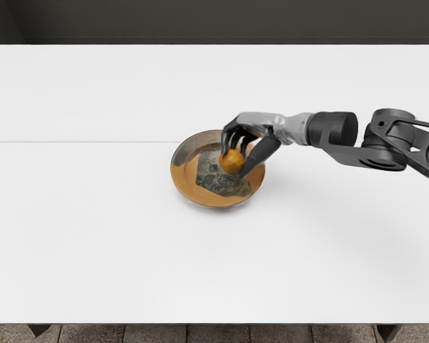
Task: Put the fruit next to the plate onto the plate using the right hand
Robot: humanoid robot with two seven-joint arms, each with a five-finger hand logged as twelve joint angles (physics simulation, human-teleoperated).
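Placing step, judged near its end. The right hand (252,133), its arm entering from the right edge, is poised over the plate (188,187). Its fingers (262,153) are curled around the fruit (232,161), a small orange ball, with the thumb on the near side and the other fingers draped over the top. The fruit lies over the plate's inner area, right of centre. Whether it already touches the dish cannot be told from this view.

The next move calls for lowering the fruit if any gap remains, then spreading the fingers gently so the round fruit does not roll toward the rim, and lifting the hand straight up.

The white tabletop (129,250) carries only the plate. Nothing shows in the way. The left arm is not seen.
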